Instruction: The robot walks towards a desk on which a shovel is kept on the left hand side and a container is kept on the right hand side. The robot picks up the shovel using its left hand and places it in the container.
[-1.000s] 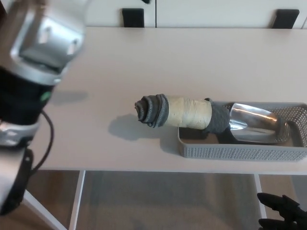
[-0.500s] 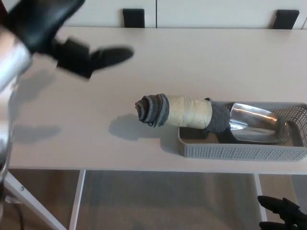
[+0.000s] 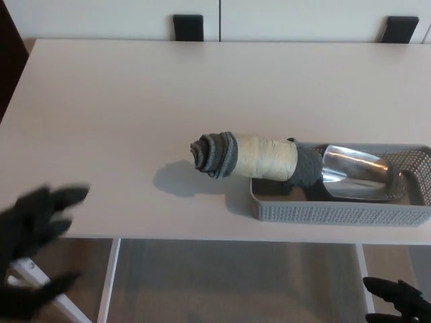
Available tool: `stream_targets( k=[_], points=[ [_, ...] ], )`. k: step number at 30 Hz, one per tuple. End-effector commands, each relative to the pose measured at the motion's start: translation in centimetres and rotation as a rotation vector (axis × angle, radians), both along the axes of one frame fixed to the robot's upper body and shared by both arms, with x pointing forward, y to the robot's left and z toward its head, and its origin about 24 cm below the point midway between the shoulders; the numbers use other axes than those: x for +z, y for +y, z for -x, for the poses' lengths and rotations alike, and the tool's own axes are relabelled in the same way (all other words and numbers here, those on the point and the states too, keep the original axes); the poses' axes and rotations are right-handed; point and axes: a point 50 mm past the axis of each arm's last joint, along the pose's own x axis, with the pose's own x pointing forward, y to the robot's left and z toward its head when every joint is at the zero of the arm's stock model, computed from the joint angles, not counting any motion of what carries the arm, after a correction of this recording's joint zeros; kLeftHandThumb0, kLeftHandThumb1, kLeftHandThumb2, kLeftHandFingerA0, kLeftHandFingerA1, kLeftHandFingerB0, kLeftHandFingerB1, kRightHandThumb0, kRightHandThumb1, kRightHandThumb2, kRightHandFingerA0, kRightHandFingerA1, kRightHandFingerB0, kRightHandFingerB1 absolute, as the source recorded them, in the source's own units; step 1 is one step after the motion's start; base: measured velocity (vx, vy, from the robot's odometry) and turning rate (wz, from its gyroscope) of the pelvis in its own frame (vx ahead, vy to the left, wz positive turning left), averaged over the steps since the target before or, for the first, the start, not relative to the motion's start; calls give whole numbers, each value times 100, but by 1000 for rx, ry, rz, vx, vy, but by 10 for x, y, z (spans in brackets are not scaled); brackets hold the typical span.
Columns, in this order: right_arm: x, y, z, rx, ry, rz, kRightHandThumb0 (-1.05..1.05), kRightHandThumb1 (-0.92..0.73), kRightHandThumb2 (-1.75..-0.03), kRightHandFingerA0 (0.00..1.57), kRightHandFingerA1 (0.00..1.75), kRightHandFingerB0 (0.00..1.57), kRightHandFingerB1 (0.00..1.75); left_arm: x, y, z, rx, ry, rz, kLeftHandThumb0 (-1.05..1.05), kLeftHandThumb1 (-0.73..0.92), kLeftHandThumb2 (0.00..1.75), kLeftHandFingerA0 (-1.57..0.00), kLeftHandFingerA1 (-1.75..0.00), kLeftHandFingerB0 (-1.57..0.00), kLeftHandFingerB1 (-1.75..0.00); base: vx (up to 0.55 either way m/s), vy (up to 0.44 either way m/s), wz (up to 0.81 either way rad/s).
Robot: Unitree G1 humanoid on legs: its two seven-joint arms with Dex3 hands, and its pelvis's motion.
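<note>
Evidently stiff, slick-bladed shovel (image 3: 289, 165) rests blade-down in container (image 3: 404, 202); best gripped at padded handle; left hand (image 3: 34, 252) splayed, empty; right hand (image 3: 404, 303) unclear.

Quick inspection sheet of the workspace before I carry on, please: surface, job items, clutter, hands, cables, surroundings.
Surface: pale desk top, bare except for the job's things.
Job's things: shiny metal shovel with grey-and-cream handle lies with its blade in the grey mesh plastic container; the handle juts over the left rim.
Clutter: nothing seen.
Hands: black left hand low, open, empty; black right hand below the desk edge, only partly visible.
Cables: nothing seen.
Surroundings: two dark handles on white cabinet fronts behind the desk.
</note>
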Motion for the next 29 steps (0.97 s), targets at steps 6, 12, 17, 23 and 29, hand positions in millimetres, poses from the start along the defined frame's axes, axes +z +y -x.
stream_targets(
  k=[6, 12, 17, 23, 29],
  points=[
    [-11, -23, 27, -107, 41, -2, -58, -74, -61, 34, 43, 23, 35, -33, 33, 157, -170, 258, 273, -87, 55, 86, -7, -40, -4, -34, 0, 0, 0],
    [-11, -24, 24, -121, 23, -6, -66, -61, -84, 22, 48, 16, 44, -94, 27, 120, 56, 305, 77, -85, 62, 98, 0, -33, -16, -23, 0, 0, 0],
    [-10, -22, 29, -134, -11, -6, -62, -75, -62, 21, 39, 18, 34, -130, 42, 90, 343, 372, 197, -78, 55, 92, 0, -19, -6, -21, 0, 0, 0],
    [-7, -23, 25, -130, -14, 2, -61, -76, -62, 23, 39, 18, 33, -142, 63, 66, 391, 390, 152, -79, 54, 89, -1, -14, -7, -17, 0, 0, 0],
    [-3, -24, 23, -121, -24, 8, -61, -75, -62, 22, 38, 18, 33, -143, 64, 63, 284, 376, 37, -76, 51, 92, -2, -22, -2, -17, 0, 0, 0]
  ],
)
